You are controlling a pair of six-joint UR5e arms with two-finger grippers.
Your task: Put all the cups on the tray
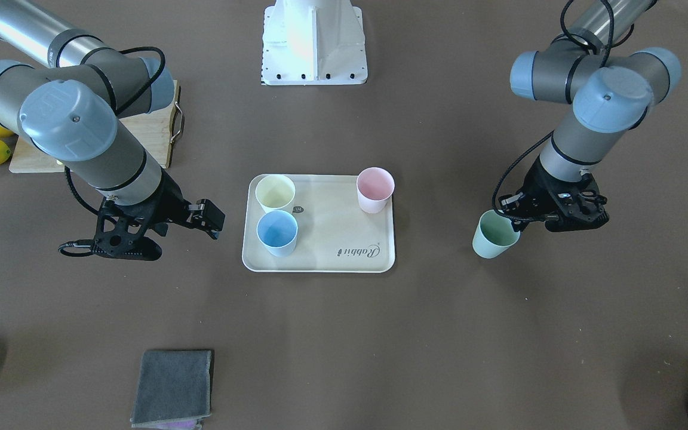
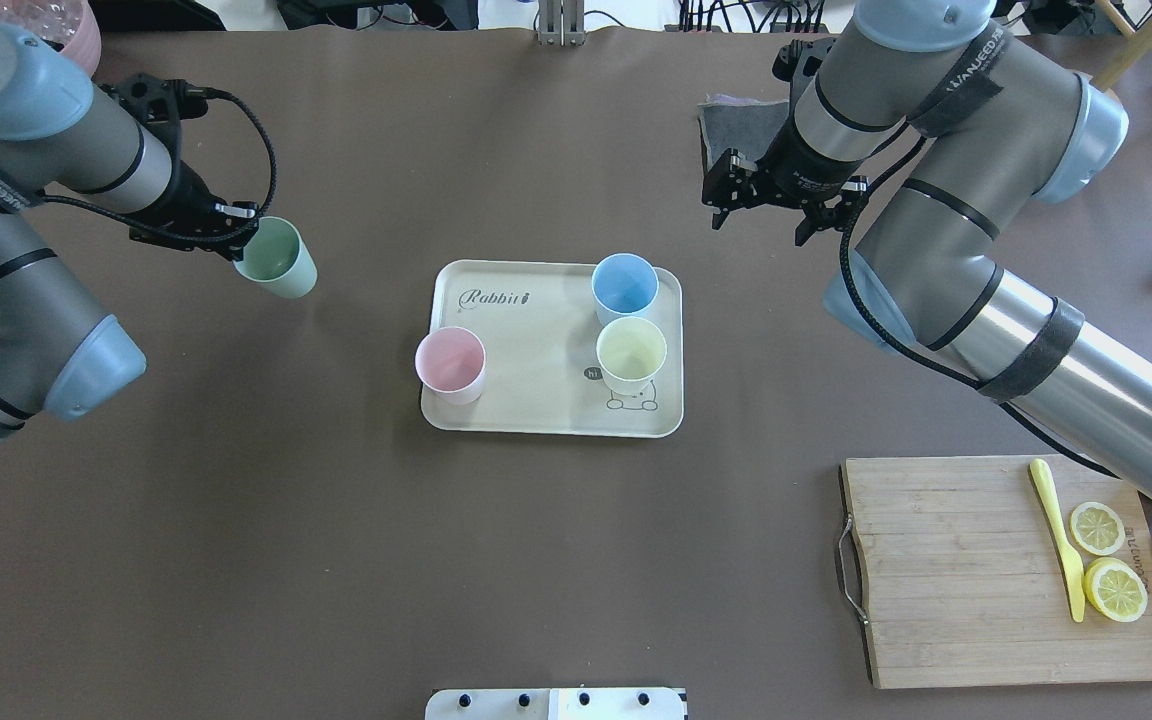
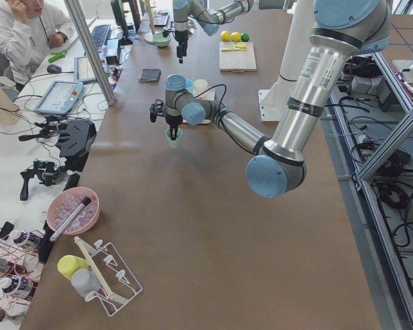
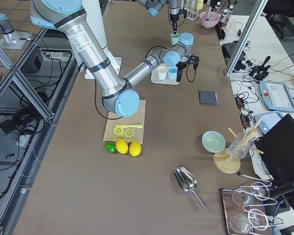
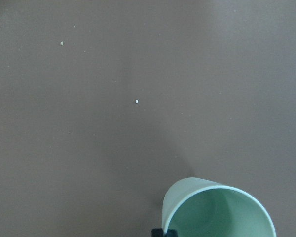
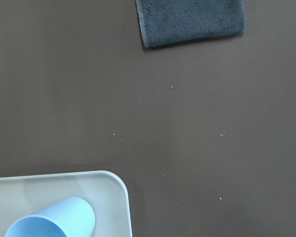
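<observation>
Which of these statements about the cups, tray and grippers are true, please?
1. The pale yellow plastic tumbler, the light blue tumbler and the pink tumbler stand on the flat cream rectangular tray. True.
2. The mint green plastic tumbler sits on the tray. False: the left gripper holds it off the tray.
3. The right gripper holds a cup. False: it is open and empty.
4. A grey cloth lies on the table. True.

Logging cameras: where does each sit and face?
Front-facing: across table, facing base; left arm view-right, right arm view-left.
Overhead: behind base, looking down; both arms.
Exterior left: table end; left arm near.
Exterior right: opposite end; right arm near.
Left wrist: down at mint cup; fingertip shows.
Right wrist: down at tray, blue cup.
Shared: tray, overhead and front-facing.
</observation>
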